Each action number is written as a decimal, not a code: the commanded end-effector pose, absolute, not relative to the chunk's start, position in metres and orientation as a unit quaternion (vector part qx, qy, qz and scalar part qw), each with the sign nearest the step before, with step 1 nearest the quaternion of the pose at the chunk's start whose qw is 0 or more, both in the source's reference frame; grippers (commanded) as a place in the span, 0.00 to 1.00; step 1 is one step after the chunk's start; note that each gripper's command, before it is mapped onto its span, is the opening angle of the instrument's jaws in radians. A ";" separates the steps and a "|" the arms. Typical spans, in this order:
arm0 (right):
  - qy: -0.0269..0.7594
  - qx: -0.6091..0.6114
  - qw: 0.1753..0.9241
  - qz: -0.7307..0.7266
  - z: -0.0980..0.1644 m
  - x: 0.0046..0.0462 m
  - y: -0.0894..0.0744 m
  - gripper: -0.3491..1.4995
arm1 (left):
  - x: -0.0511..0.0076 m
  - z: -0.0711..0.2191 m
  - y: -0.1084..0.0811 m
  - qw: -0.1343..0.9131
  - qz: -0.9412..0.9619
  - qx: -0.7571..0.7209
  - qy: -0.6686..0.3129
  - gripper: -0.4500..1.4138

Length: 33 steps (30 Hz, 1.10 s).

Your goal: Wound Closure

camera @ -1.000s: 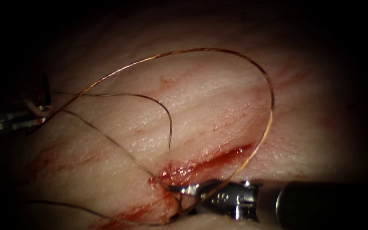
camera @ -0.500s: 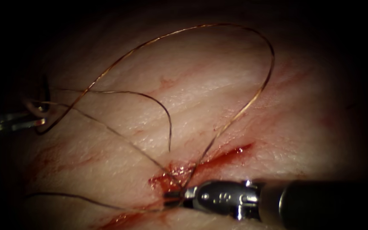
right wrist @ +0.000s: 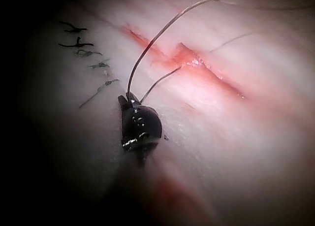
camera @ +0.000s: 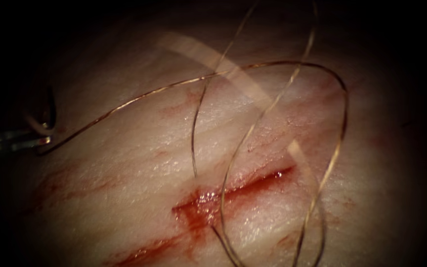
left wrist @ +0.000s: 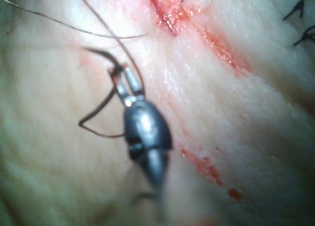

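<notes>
Left tool (left wrist: 122, 77): jaws closed on the needle (left wrist: 101, 105), gripped near the middle of its curve; needle clear of the tissue (camera: 124, 168), far left of the cut (camera: 233, 190).
Right tool (right wrist: 129, 99): jaws clamped on the thread (camera: 273, 106), just beside the cut.
Thread: runs from the cut in wide loops above the tissue.
Red fluid (camera: 198, 207): pooled along the cut.
Earlier stitches (right wrist: 78, 41): a dark row near the right tool.

pincer: right pincer (right wrist: 129, 99) closed on the thread (right wrist: 162, 31)
thread: rises from the pincer and arcs over the cut (right wrist: 197, 68)
stitches: dark knots (right wrist: 78, 44) beside the cut
fluid: red (right wrist: 206, 71), along the cut
</notes>
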<state>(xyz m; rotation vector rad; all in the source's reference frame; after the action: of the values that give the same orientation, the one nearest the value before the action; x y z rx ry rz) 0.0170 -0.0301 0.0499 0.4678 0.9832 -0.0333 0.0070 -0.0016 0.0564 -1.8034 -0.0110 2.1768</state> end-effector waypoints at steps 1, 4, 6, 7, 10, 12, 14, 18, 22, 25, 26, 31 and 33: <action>0.472 0.233 0.850 -0.012 0.048 0.0169 -0.032 0.00 | 0.0065 0.057 -0.002 0.157 0.760 -0.631 -0.005 0.00; 0.477 0.246 0.844 -0.018 0.044 0.0160 -0.032 0.00 | 0.0063 0.057 -0.002 0.157 0.760 -0.630 -0.004 0.00; 0.481 0.255 0.839 -0.022 0.041 0.0155 -0.033 0.00 | 0.0063 0.057 -0.002 0.157 0.761 -0.630 -0.003 0.00; 0.482 0.259 0.837 -0.023 0.041 0.0154 -0.032 0.00 | 0.0063 0.057 -0.002 0.157 0.761 -0.630 -0.003 0.00; 0.488 0.259 0.834 -0.014 0.038 0.0147 -0.031 0.57 | 0.0063 0.057 -0.002 0.156 0.761 -0.630 -0.003 0.00; 0.486 0.234 0.842 0.008 0.038 0.0140 -0.030 0.86 | 0.0063 0.057 -0.002 0.156 0.761 -0.630 -0.003 0.00; 0.482 0.217 0.849 0.024 0.038 0.0133 -0.028 0.92 | 0.0063 0.057 -0.002 0.156 0.761 -0.630 -0.003 0.00; 0.481 0.195 0.853 0.054 0.039 0.0113 -0.026 0.99 | 0.0062 0.057 -0.002 0.156 0.761 -0.630 -0.002 0.00; 0.493 0.185 0.846 0.079 0.041 0.0087 -0.023 0.99 | 0.0062 0.058 -0.002 0.156 0.761 -0.630 -0.001 0.00; 0.487 0.178 0.850 0.098 0.044 0.0074 -0.022 0.99 | 0.0061 0.058 -0.002 0.156 0.761 -0.630 0.000 0.00; 0.484 0.171 0.853 0.099 0.044 0.0074 -0.021 0.99 | 0.0061 0.058 -0.002 0.156 0.761 -0.630 0.000 0.00; 0.483 0.149 0.856 0.107 0.051 0.0103 -0.019 0.99 | 0.0060 0.058 -0.002 0.156 0.761 -0.630 0.000 0.00; 0.486 0.145 0.856 0.104 0.054 0.0122 -0.019 0.99 | 0.0060 0.058 -0.002 0.156 0.761 -0.630 0.000 0.00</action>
<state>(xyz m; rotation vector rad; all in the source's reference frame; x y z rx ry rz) 0.0112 -0.0186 0.0531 0.3021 1.0138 0.2249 0.0065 -0.0021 0.0571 -1.8016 0.0032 2.1811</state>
